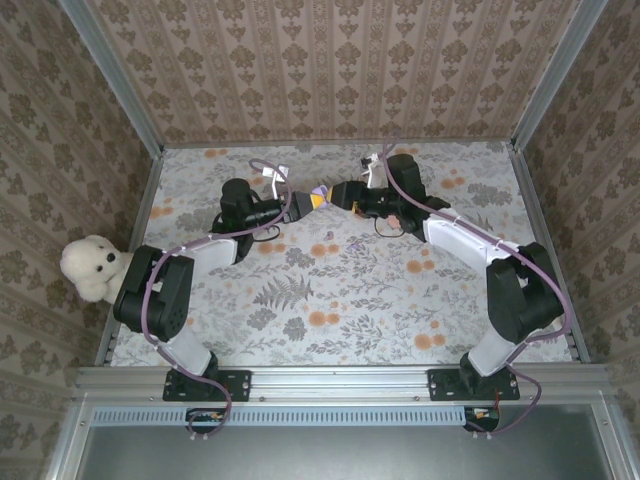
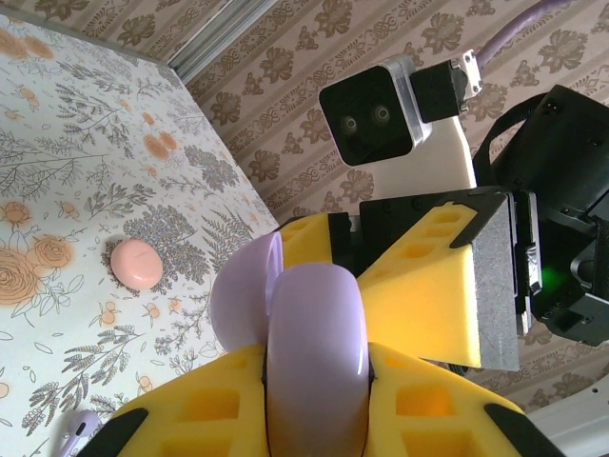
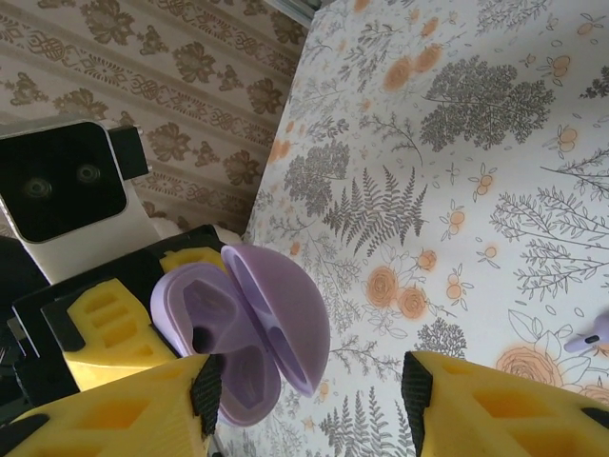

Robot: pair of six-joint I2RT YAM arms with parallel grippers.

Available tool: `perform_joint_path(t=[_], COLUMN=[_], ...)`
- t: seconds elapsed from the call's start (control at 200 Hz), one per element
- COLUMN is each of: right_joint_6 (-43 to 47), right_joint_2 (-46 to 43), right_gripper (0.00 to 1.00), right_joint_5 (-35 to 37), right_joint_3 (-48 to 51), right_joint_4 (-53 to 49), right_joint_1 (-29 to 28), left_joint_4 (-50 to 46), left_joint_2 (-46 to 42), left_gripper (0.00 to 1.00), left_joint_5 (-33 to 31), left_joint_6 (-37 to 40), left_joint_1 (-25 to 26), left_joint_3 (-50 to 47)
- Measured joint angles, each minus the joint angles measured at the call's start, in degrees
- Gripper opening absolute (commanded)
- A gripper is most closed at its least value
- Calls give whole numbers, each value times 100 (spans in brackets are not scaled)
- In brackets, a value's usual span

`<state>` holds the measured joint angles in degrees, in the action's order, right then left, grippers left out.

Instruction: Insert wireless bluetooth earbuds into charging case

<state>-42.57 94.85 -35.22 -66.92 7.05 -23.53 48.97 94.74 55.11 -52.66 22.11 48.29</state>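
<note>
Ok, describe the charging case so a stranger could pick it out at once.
Look to the far middle of the floral table. There the charging case is clamped in the left gripper, held above the surface. It is lilac with its lid open, unlike the pink oval object and the small earbud lying on the table.

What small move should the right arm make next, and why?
Probably keep the right gripper at the case and close its jaws on it. The case, clamped by the left gripper, is already open with empty-looking sockets, and the right jaws are open, holding nothing.
</note>
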Motion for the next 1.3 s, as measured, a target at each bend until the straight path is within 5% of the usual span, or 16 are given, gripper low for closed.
perform_joint_path(t=[0.835, 1.2, 1.3], right_joint_6=[42, 42, 46], right_joint_2=[326, 358, 358], right_gripper=[43, 24, 18], right_joint_5=[2, -9, -31], right_joint_3=[-326, -442, -461], right_joint_4=[-271, -310, -328], right_joint_1=[-15, -44, -55], left_joint_4=[-39, -79, -109], left_joint_2=[0, 0, 0], left_gripper=[0, 0, 10], left_joint_5=[-61, -136, -155], left_joint_6=[2, 9, 26], left_joint_1=[33, 48, 66], left_joint_3=[90, 90, 90])
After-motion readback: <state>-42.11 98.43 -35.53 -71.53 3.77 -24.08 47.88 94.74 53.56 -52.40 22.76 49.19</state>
